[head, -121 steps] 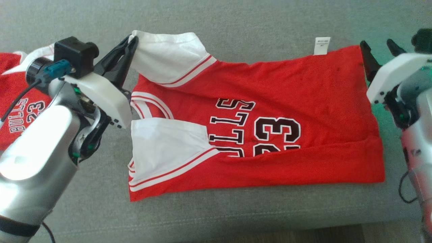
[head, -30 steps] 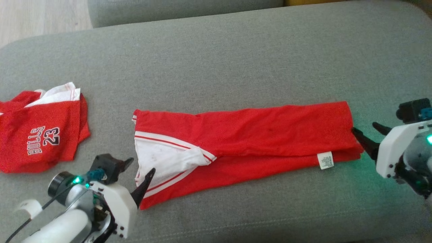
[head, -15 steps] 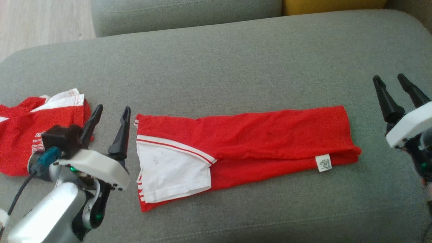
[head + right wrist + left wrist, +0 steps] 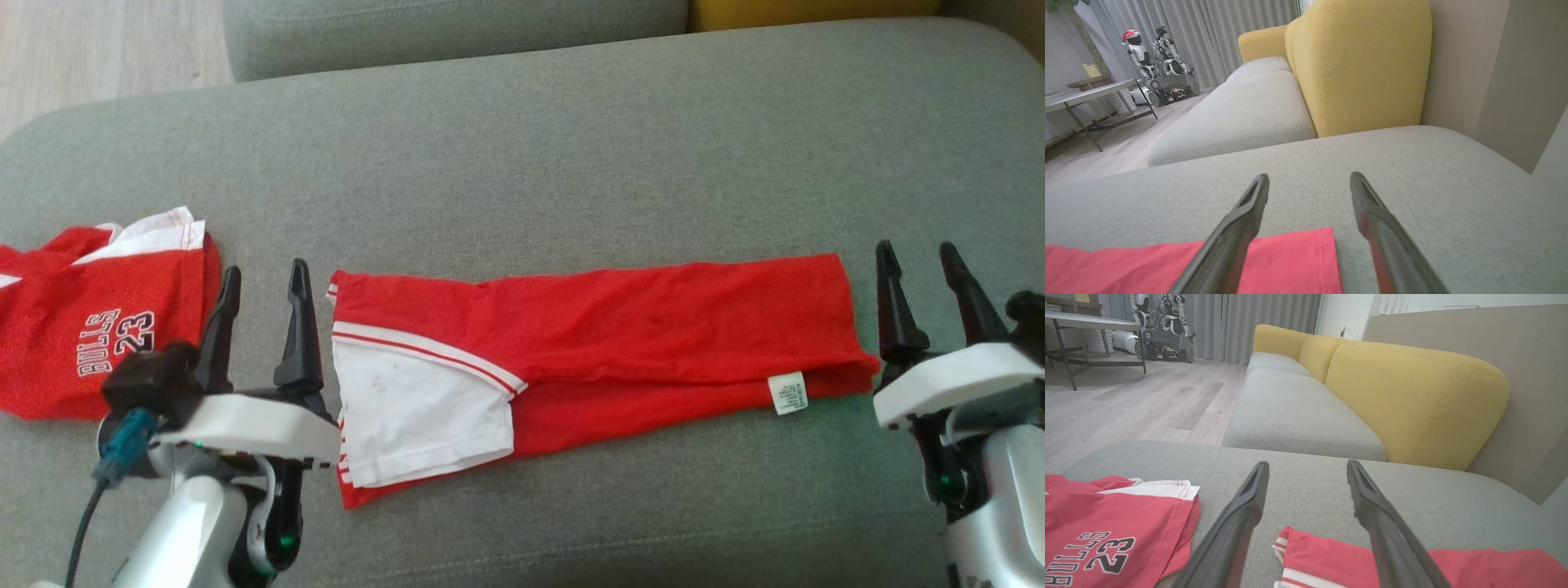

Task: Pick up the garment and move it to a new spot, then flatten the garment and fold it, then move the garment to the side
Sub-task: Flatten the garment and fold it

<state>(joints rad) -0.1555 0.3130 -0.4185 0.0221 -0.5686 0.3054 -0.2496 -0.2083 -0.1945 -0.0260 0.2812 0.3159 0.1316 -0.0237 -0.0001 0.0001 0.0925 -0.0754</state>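
While left hand (image 4: 265, 268) and right hand (image 4: 914, 245) gape empty, the red garment (image 4: 637, 335) lies folded lengthwise.

Jersey (image 4: 653, 335): red, folded lengthwise into a long narrow strip. Lies flat on grey cushion (image 4: 571, 163), running left-right. Wider at left end, tapers toward right. White sleeve (image 4: 420, 412) w/ red-white trim sits on top at left end, near side, a few faint marks on it. Far edge approx straight, small crease near mid. Lower layer pokes out along near edge. White tag (image 4: 788, 393) sticks out at near edge, close to right end.
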